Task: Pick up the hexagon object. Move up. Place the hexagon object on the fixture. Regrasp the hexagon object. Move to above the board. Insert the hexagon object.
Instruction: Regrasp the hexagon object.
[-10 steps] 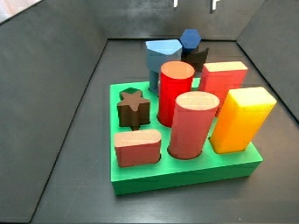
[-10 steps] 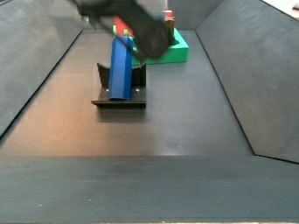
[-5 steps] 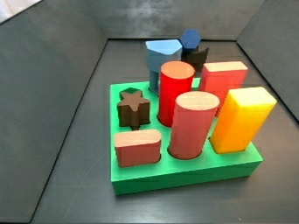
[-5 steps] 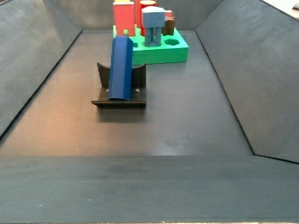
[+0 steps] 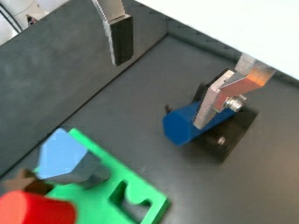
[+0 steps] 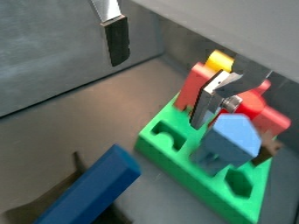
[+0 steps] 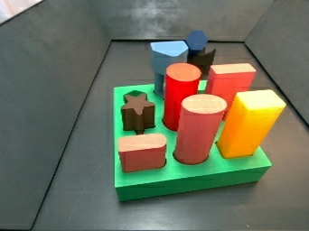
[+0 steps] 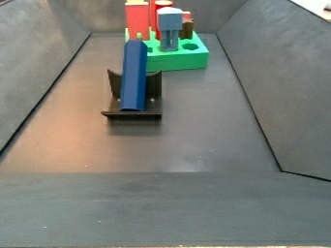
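A: Where's the hexagon object (image 8: pixel 135 72)?
B: Leaning in the fixture (image 8: pixel 132 105), long axis steeply tilted, near the board (image 8: pixel 181 56).
A: And the gripper (image 5: pixel 176 61)?
B: Raised above, jaws spread wide, holding nothing; the bar sits below, beside one finger (image 5: pixel 222 94)

The gripper (image 5: pixel 176 61) has two flat silver plate fingers (image 5: pixel 117 35) with dark pads, seen in both wrist views

hexagon object (image 8: pixel 134 73): dark blue | fixture (image 8: pixel 131 108): black | board (image 7: pixel 182 177): bright green | claw (image 5: pixel 181 61) fingers: silver, dark pads
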{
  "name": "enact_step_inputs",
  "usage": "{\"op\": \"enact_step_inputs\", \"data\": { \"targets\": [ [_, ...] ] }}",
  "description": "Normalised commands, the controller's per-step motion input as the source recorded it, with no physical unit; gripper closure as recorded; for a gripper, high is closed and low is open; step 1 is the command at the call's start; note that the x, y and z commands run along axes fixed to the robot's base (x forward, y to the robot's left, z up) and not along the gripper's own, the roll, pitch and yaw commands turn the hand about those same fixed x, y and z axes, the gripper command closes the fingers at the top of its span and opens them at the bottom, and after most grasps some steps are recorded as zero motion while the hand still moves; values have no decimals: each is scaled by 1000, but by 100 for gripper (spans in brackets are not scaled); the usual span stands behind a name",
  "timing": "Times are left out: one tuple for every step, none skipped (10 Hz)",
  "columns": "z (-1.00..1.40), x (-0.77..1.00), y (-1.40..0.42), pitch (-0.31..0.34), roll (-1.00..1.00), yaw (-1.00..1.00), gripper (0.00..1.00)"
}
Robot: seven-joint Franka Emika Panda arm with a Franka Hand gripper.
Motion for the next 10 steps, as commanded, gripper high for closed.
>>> {"op": "enact_step_inputs", "data": {
  "targets": [
    [14,-14,-20,1,1000,22,0],
    [3,-2,-17,-3,1000,23,0],
    [7,1,-16,-4,1000,24,0],
    [9,4,-16,-4,1000,25,0],
    [6,1,-18,3,1000,27,0],
    [4,5,-22,10,1000,28,0],
    [1,14,-20,14,1000,29,0],
    [-5,31,-23,28,1000,32,0],
    [-4,37,-25,36,1000,34,0],
    [2,52,-29,55,1000,38,0]
  ]
}}
